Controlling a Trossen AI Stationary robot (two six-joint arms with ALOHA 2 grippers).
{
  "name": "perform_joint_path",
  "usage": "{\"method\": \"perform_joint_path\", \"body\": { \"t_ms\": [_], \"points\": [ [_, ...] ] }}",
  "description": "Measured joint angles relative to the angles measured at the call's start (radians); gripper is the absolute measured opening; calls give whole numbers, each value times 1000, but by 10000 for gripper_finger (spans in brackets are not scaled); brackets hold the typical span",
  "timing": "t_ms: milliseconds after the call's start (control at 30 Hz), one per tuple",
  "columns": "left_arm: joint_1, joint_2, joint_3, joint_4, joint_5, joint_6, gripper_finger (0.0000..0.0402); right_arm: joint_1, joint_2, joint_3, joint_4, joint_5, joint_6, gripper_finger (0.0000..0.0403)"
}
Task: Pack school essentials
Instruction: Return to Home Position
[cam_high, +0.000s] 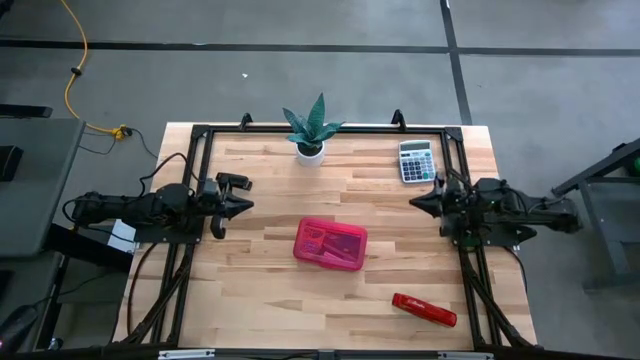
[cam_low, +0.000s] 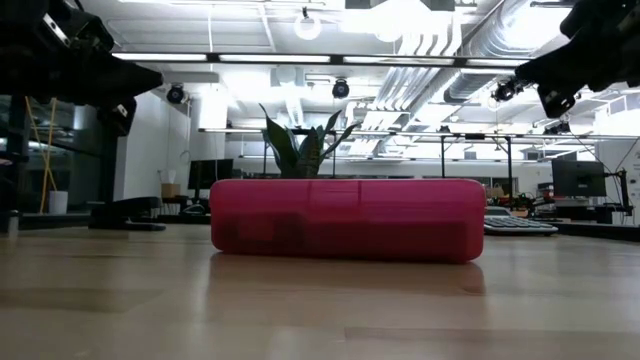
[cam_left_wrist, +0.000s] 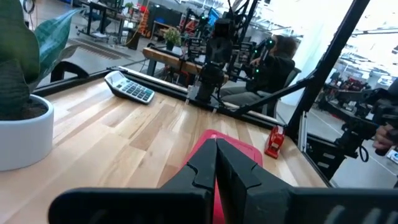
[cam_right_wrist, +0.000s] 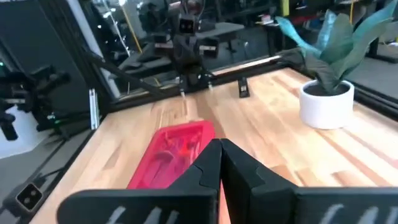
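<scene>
A translucent pink case (cam_high: 330, 243) lies shut in the middle of the wooden table, its flat underside on the wood (cam_low: 345, 220); through its lid some stationery shows faintly (cam_right_wrist: 173, 152). The other school essentials are in view. My left gripper (cam_high: 247, 205) hovers shut at the table's left side, pointing level toward the middle (cam_left_wrist: 216, 149). My right gripper (cam_high: 415, 200) hovers shut at the right side, pointing level toward the middle (cam_right_wrist: 219, 149). Neither touches anything.
A grey calculator (cam_high: 416, 161) lies at the far right. A red stapler (cam_high: 424, 309) lies near the front right. A potted plant (cam_high: 311, 130) in a white pot stands at the far middle. Black frame rails (cam_high: 200, 135) run along the table's sides.
</scene>
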Motion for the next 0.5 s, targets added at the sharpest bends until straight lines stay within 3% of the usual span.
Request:
{"method": "perform_joint_path", "body": {
  "t_ms": [267, 500],
  "points": [
    [0, 0, 0, 0, 0, 0, 0, 0, -11, -10, -2, 29, -16, 0],
    [0, 0, 0, 0, 0, 0, 0, 0, -13, -186, 311, 36, 13, 0]
  ]
}}
